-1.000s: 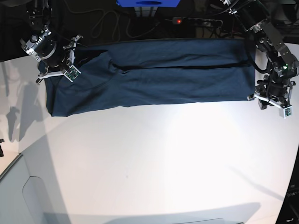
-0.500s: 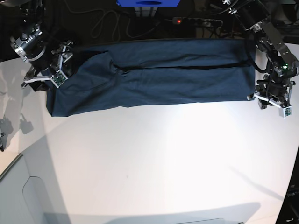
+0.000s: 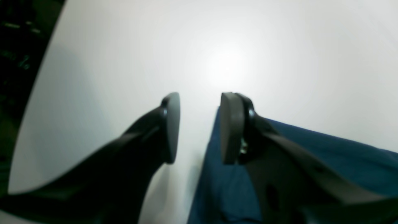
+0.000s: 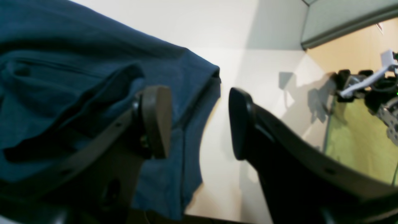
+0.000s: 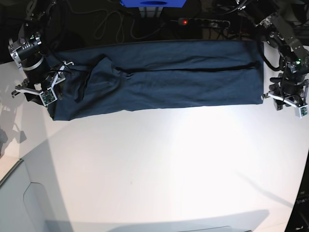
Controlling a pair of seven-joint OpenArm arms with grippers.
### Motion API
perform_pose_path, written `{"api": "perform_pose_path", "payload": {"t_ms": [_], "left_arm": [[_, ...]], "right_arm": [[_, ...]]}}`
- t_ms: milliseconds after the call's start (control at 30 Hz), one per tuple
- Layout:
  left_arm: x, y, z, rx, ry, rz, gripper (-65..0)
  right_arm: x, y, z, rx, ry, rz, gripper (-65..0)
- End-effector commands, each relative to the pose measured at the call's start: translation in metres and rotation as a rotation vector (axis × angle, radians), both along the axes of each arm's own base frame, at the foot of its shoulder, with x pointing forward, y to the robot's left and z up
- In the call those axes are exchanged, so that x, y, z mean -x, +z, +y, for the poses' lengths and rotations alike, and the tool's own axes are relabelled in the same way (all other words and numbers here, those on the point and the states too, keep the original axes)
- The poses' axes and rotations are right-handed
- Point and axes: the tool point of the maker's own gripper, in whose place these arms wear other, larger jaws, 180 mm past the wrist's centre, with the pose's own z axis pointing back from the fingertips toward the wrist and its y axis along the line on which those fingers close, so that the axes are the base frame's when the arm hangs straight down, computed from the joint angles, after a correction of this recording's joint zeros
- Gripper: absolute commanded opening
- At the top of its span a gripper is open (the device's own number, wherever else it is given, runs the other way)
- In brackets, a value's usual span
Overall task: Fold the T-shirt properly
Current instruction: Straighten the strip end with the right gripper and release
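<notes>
White table (image 5: 159,164), navy T-shirt (image 5: 164,77) spread flat, left gripper (image 3: 199,127) and right gripper (image 4: 199,121) parted, empty

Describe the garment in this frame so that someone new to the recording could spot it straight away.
Look at the white table and follow its far edge, next to the dark background. A long dark navy T-shirt lies flat there, folded into a wide band reaching from one gripper to the other. It is the only cloth and the only dark thing on the white surface.
</notes>
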Motion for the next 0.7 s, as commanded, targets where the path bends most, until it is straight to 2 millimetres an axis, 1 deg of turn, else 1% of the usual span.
{"api": "perform_pose_path", "payload": {"t_ms": [0,67,133,300,400,467,500,633,667], "left_arm": [[-0.006,0.014,0.003,-0.024,-0.006,-0.045,-44.2],[-0.007,0.014,0.003,-0.024,-0.007,-0.044,-44.2],[-0.007,0.014,0.003,-0.024,-0.007,-0.044,-44.2],[-0.006,0.007,-0.004,0.004,-0.003,-0.044,-44.2],[-0.005,0.006,-0.005,0.006,-0.003,-0.041,-44.2],[-0.005,0.005,-0.006,0.010,-0.002,-0.041,-44.2],[-0.005,0.005,-0.007,0.013,-0.002,-0.041,-44.2],[-0.005,0.004,-0.007,0.015,-0.002,-0.040,-44.2],[-0.003,0.002,-0.007,0.015,-0.001,-0.034,-44.2]], "right_arm": [[-0.005,0.008,0.006,0.002,0.040,-0.030,-39.0],[-0.008,0.006,0.019,-0.008,0.079,-0.027,-38.6],[-0.016,0.007,0.033,-0.020,0.118,-0.035,-38.6],[-0.032,-0.011,0.072,-0.093,0.217,-0.002,-38.5],[-0.043,-0.021,0.098,-0.126,0.286,0.019,-38.5],[-0.050,-0.035,0.105,-0.149,0.304,0.056,-38.5],[-0.054,-0.044,0.105,-0.155,0.304,0.080,-38.5],[-0.070,-0.074,0.096,-0.189,0.266,0.160,-38.5],[-0.073,-0.080,0.090,-0.192,0.253,0.179,-38.5]]}}
